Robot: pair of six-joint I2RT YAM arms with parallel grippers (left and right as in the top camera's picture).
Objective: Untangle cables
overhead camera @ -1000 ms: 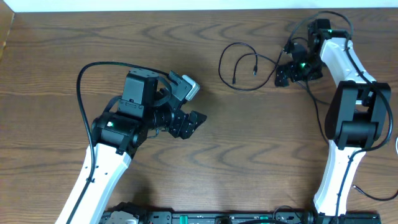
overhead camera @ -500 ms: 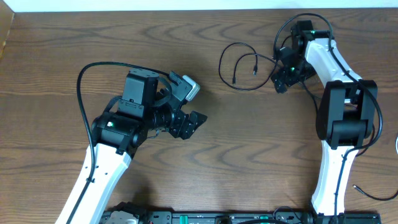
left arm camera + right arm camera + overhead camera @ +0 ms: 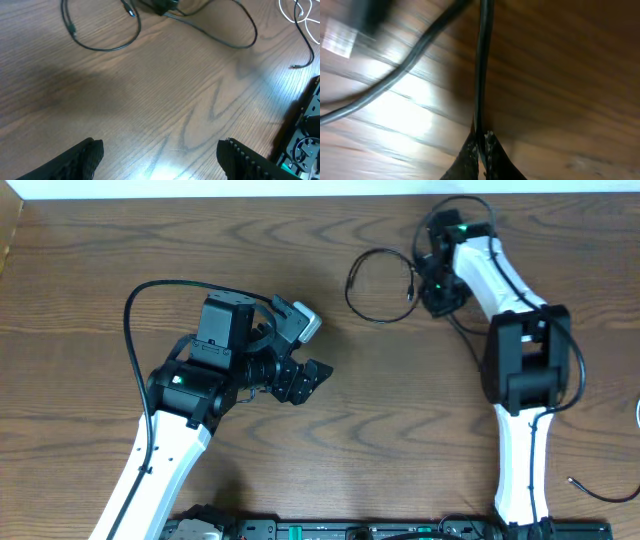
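A thin black cable (image 3: 349, 292) lies in a loop at the table's far middle, with small plug ends inside the loop. My right gripper (image 3: 432, 298) sits at the loop's right side. In the right wrist view this gripper (image 3: 481, 135) is shut on the black cable (image 3: 484, 60), which runs straight up from its tips. My left gripper (image 3: 305, 376) hovers at the table's middle, well apart from the loop. It stands open (image 3: 160, 160) over bare wood, and the black loop (image 3: 106, 49) shows far ahead of it.
A white cable (image 3: 296, 9) and a thin black plug-ended one (image 3: 306, 50) lie at the right edge of the left wrist view. Another black cable (image 3: 600, 492) lies at the front right of the table. A second dark cable (image 3: 410, 65) crosses the right wrist view diagonally.
My right arm has swung left toward the loop and its gripper has shut on the black cable. The loop has shifted slightly left. The left arm has not moved.
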